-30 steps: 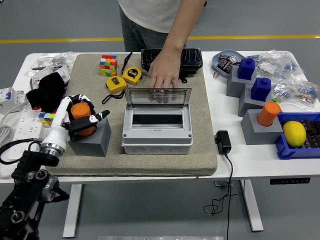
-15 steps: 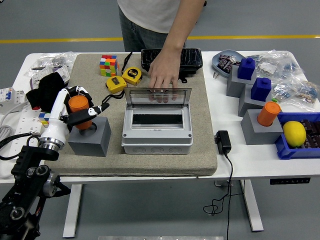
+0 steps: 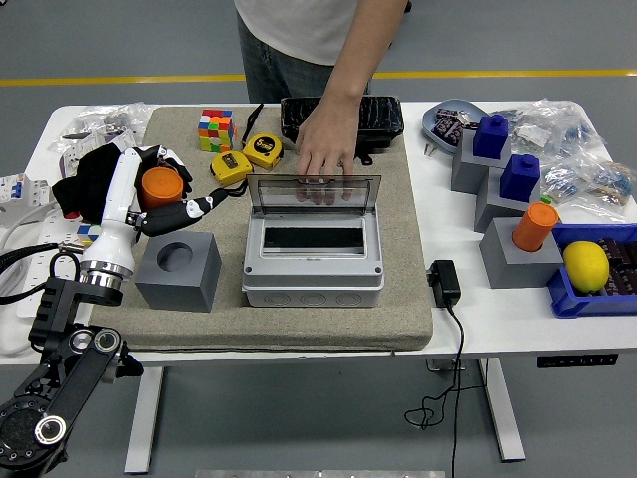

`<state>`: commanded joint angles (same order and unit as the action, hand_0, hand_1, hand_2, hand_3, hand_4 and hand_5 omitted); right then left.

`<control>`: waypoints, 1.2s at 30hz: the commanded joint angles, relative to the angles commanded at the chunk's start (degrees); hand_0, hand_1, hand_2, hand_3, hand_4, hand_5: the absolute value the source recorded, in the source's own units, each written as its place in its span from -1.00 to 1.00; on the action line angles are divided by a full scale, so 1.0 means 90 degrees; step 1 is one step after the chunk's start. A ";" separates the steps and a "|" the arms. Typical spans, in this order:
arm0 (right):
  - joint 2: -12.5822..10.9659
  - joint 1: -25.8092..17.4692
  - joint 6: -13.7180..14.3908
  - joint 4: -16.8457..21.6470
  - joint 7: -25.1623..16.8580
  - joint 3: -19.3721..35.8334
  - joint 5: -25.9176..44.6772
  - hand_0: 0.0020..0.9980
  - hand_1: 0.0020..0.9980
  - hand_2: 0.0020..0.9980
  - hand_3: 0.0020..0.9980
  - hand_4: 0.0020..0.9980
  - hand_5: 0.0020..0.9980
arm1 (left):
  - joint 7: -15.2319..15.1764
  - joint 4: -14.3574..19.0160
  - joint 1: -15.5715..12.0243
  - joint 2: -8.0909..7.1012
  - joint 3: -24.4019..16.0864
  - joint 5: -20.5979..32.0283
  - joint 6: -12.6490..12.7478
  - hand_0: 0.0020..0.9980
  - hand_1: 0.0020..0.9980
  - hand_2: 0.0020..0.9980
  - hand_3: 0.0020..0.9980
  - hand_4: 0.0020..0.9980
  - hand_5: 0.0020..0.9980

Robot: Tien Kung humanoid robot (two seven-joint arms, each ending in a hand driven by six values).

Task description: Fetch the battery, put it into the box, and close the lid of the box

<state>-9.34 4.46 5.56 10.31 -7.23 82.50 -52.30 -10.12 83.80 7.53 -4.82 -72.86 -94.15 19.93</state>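
Observation:
My left hand (image 3: pixel 159 194) is shut on an orange cylindrical battery (image 3: pixel 160 186) and holds it a little above and behind the grey holder block (image 3: pixel 178 270), whose round socket shows empty. The grey box (image 3: pixel 313 261) sits mid-mat with its clear lid (image 3: pixel 315 191) standing upright at the back. A person's hand (image 3: pixel 324 159) rests on the lid's top edge. A second orange battery (image 3: pixel 535 225) stands in a grey block at the right. My right hand is out of view.
Two yellow tape measures (image 3: pixel 248 156), a colour cube (image 3: pixel 215 130) and a black case (image 3: pixel 343 118) lie behind the box. Blue pieces on grey blocks (image 3: pixel 504 164), a blue tray with a lemon (image 3: pixel 585 265) and a black adapter (image 3: pixel 444 282) stand at the right. Black cloth (image 3: pixel 95 179) lies left.
My left hand has lifted the orange battery out of the grey block's socket and raised it up and back. The person's hand stayed on the lid.

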 joint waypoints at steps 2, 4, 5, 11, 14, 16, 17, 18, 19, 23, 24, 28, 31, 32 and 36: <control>-0.0006 -0.0004 0.0001 0.0000 0.0003 0.0004 -0.0011 0.84 0.78 0.66 0.69 1.00 1.00 | 0.0052 0.0079 0.0026 -0.0075 0.0145 -0.0236 0.0149 -0.97 -1.00 -0.92 -0.89 1.00 -0.97; -0.0014 -0.0009 0.0001 0.0000 0.0005 0.0005 -0.0019 0.84 0.78 0.66 0.69 1.00 1.00 | 0.0168 0.0172 0.0059 -0.0159 0.0338 -0.0572 0.0298 -0.97 -1.00 -0.95 -0.92 1.00 -0.86; -0.0016 -0.0011 0.0001 0.0000 0.0005 0.0003 -0.0019 0.84 0.78 0.66 0.69 1.00 1.00 | 0.0251 0.0214 0.0073 -0.0190 0.0417 -0.0810 0.0377 -0.97 -1.00 -0.95 -0.92 1.00 -0.86; -0.0027 -0.0003 0.0000 0.0000 0.0007 -0.0005 -0.0026 0.84 0.78 0.66 0.69 1.00 1.00 | 0.0532 0.0437 0.0248 -0.0380 0.1087 -0.2039 0.0519 -0.97 -1.00 -0.96 -0.94 1.00 -0.82; -0.0036 0.0004 0.0001 0.0000 0.0009 -0.0007 -0.0029 0.84 0.78 0.66 0.69 1.00 1.00 | 0.0574 0.0466 0.0348 -0.0452 0.1403 -0.2104 0.0522 -0.97 -1.00 -0.96 -0.94 1.00 -0.82; -0.0045 0.0012 0.0004 0.0000 0.0012 0.0000 -0.0036 0.84 0.78 0.66 0.69 1.00 1.00 | 0.0587 0.0447 0.0433 -0.0491 0.1670 -0.2105 0.0538 -0.97 -1.00 -0.96 -0.95 1.00 -0.79; -0.0046 0.0013 0.0004 0.0000 0.0013 0.0001 -0.0036 0.84 0.78 0.66 0.69 1.00 1.00 | 0.0587 0.0442 0.0443 -0.0494 0.1701 -0.2105 0.0540 -0.97 -1.00 -0.96 -0.95 1.00 -0.79; -0.0047 0.0015 0.0005 0.0000 0.0013 0.0006 -0.0040 0.84 0.78 0.66 0.69 1.00 1.00 | 0.0583 0.0415 0.0483 -0.0499 0.1809 -0.2078 0.0548 -0.97 -1.00 -0.96 -0.95 1.00 -0.79; -0.0047 0.0015 0.0005 0.0000 0.0013 0.0007 -0.0041 0.84 0.78 0.66 0.69 1.00 1.00 | 0.0583 0.0394 0.0512 -0.0499 0.1886 -0.2072 0.0549 -0.97 -1.00 -0.96 -0.95 1.00 -0.79; -0.0050 0.0019 0.0006 0.0000 0.0015 0.0004 -0.0048 0.84 0.78 0.66 0.69 1.00 1.00 | 0.0488 0.0282 0.0617 -0.0448 0.2080 -0.1889 0.0605 -0.97 -1.00 -0.96 -0.96 1.00 -0.77; -0.0050 0.0020 0.0006 0.0000 0.0014 -0.0001 -0.0049 0.84 0.78 0.66 0.69 1.00 1.00 | 0.0447 0.0246 0.0647 -0.0407 0.2106 -0.1823 0.0643 -0.97 -1.00 -0.96 -0.96 1.00 -0.77; -0.0051 0.0028 0.0008 0.0000 0.0016 0.0030 -0.0079 0.84 0.78 0.66 0.69 1.00 1.00 | 0.0364 0.0119 0.0781 -0.0311 0.2237 -0.1677 0.0718 -0.97 -1.00 -0.97 -0.96 1.00 -0.76; -0.0054 0.0044 0.0007 0.0000 0.0011 0.0039 -0.0091 0.84 0.78 0.66 0.69 1.00 1.00 | 0.0301 -0.0039 0.0920 -0.0248 0.2424 -0.1543 0.0760 -0.97 -1.00 -0.97 -0.96 1.00 -0.76; -0.0056 0.0048 0.0007 0.0000 0.0008 0.0037 -0.0091 0.84 0.78 0.66 0.69 1.00 1.00 | 0.0285 -0.0079 0.0950 -0.0230 0.2472 -0.1503 0.0772 -0.97 -1.00 -0.97 -0.96 1.00 -0.76; -0.0060 0.0054 0.0009 0.0000 0.0011 0.0050 -0.0107 0.84 0.78 0.66 0.69 1.00 1.00 | 0.0225 -0.0262 0.1067 -0.0166 0.2710 -0.1355 0.0798 -0.97 -1.00 -0.97 -0.96 1.00 -0.76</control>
<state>-9.89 4.94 5.64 10.31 -7.13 82.94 -53.26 -8.09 81.44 17.14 -6.31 -48.47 -106.34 27.11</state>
